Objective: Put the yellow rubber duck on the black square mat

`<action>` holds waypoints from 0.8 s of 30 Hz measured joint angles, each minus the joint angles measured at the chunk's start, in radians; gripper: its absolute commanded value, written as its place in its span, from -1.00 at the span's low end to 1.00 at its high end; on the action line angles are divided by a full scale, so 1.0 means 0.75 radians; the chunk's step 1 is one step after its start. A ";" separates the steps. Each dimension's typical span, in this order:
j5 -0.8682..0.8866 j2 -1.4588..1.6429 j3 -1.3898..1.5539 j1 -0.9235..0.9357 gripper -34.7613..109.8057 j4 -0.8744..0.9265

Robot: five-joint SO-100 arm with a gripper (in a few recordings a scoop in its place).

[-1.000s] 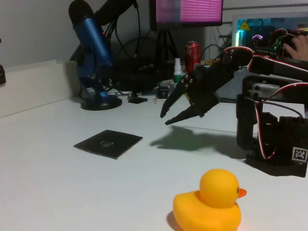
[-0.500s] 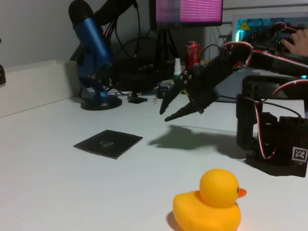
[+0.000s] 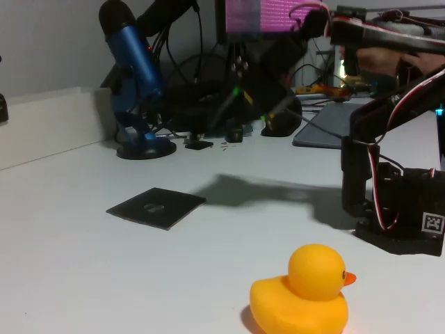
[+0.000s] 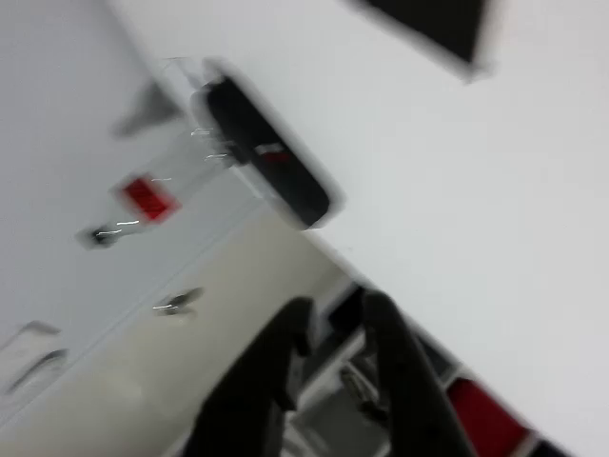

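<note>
Fixed view: the white table (image 3: 83,278) holds the black square mat (image 3: 156,207) at left, flat and bare, well apart from the glossy yellow rubber duck (image 3: 304,294) at the near edge. Raised high, the gripper (image 4: 335,312) shows slightly parted fingers; it is blurred, rising fast and away from the duck.

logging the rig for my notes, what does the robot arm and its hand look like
The arm is black, with red, white and black cables looping along its links. Its blocky black base carries a small white square tag with a black pattern. The hand is black too, with two slim tapered fingers; in the fixed view it is motion-blurred.
</note>
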 measured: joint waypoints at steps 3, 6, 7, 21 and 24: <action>0.000 -0.117 -0.164 0.000 -0.44 0.000; 0.000 -0.237 -0.335 0.000 -0.44 0.000; 0.000 -0.278 -0.387 0.000 -0.44 0.000; 0.012 -0.648 -0.912 0.037 -0.44 0.000; 0.012 -0.650 -0.927 0.080 -0.43 0.000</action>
